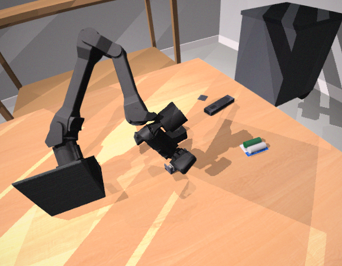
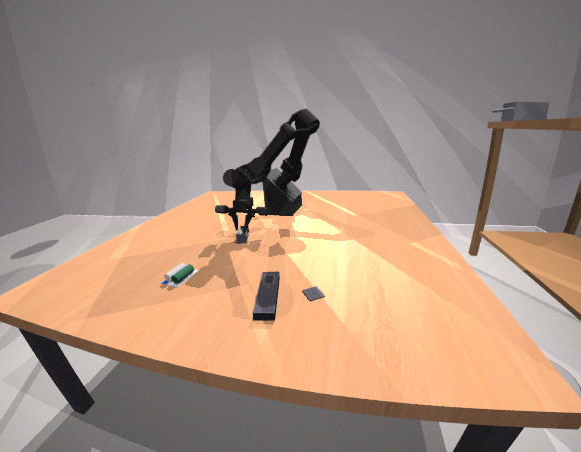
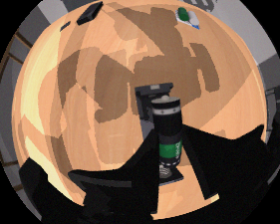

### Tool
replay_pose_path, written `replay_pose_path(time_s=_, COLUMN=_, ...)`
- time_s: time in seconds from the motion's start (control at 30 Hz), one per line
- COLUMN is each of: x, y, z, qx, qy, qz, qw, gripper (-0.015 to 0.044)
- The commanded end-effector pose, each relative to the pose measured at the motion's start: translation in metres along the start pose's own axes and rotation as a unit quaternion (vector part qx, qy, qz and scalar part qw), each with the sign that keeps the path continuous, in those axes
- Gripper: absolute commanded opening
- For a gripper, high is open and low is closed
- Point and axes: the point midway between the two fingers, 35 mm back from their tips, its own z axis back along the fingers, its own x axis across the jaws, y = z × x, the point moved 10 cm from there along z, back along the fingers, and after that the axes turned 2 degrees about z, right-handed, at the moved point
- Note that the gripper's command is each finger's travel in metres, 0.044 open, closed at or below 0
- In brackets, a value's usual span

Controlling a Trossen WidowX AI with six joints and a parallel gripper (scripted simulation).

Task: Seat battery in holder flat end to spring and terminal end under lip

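The battery [image 3: 167, 130], black with a green band and a silver terminal end, is between the two fingers of my gripper [image 3: 170, 138] [image 2: 242, 231], which is shut on it. The small dark grey holder [image 3: 143, 108] [image 1: 169, 169] [image 2: 241, 239] stands on the table under the fingers. In the wrist view the terminal end is at the holder's far wall with the lip, and overlaps it. The flat end is nearest the spring [image 3: 164, 171], whose coils show just beyond it. The fingers hide much of the holder's sides. I cannot tell whether the battery touches the holder's floor.
A black remote [image 1: 219, 105] [image 2: 267, 296] [image 3: 90, 13] and a small dark square plate [image 1: 202, 97] [image 2: 313, 293] lie farther out. A green cylinder [image 1: 252, 142] [image 2: 183, 273] and a white cylinder [image 1: 257, 147] lie side by side on a blue-and-white card. A dark bin [image 1: 255, 59] stands beyond the table.
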Motion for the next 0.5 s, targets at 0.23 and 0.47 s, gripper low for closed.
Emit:
replay_pose_path(time_s=0.23, x=-0.0008, y=-0.0065, z=-0.0049, qx=0.035, qy=0.007, qz=0.007, qw=0.999, gripper=0.0079)
replay_pose_path(time_s=0.47, x=-0.0004, y=-0.0103, z=-0.0067, qx=0.057, qy=0.006, qz=0.007, qw=0.998, gripper=0.0079)
